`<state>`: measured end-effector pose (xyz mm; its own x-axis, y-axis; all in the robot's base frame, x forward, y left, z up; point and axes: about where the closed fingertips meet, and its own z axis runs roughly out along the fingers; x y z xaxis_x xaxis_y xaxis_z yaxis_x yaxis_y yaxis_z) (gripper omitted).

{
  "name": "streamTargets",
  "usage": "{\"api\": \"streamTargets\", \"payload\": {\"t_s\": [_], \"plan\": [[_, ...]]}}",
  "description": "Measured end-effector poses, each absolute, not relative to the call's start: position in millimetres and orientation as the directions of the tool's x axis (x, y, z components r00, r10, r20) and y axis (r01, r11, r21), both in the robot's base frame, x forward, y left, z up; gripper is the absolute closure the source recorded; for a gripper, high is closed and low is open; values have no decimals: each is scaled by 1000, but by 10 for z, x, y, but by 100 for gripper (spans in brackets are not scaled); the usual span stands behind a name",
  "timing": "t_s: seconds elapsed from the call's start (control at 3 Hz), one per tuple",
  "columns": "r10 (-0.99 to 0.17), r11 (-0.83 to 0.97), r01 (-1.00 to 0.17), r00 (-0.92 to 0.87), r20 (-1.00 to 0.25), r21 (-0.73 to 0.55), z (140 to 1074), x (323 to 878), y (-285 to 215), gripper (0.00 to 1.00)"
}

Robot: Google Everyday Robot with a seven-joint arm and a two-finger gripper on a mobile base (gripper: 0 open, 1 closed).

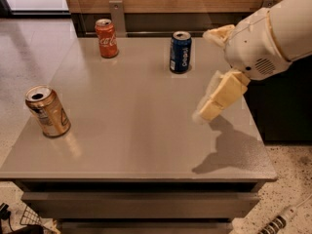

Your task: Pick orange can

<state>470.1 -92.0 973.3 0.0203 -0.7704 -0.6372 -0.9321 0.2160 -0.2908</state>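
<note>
The orange can, golden-bronze with a pale label and a silver top, stands upright near the left front edge of the grey table. My gripper hangs over the right side of the table, far to the right of the orange can. Its two cream fingers are spread apart and hold nothing. The white arm reaches in from the upper right.
A red Coca-Cola can stands at the back left of the table. A dark blue can stands at the back middle, just left of my gripper. A wooden wall panel runs behind the table. A cable lies on the speckled floor at the lower right.
</note>
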Motion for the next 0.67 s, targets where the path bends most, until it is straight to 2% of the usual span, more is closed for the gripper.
{"api": "streamTargets", "payload": {"t_s": [0.33, 0.67], "plan": [[-586, 207, -954, 56, -808, -217, 9607, 4786, -457, 0], [-409, 216, -965, 47, -912, -147, 9675, 4754, -241, 0]]}}
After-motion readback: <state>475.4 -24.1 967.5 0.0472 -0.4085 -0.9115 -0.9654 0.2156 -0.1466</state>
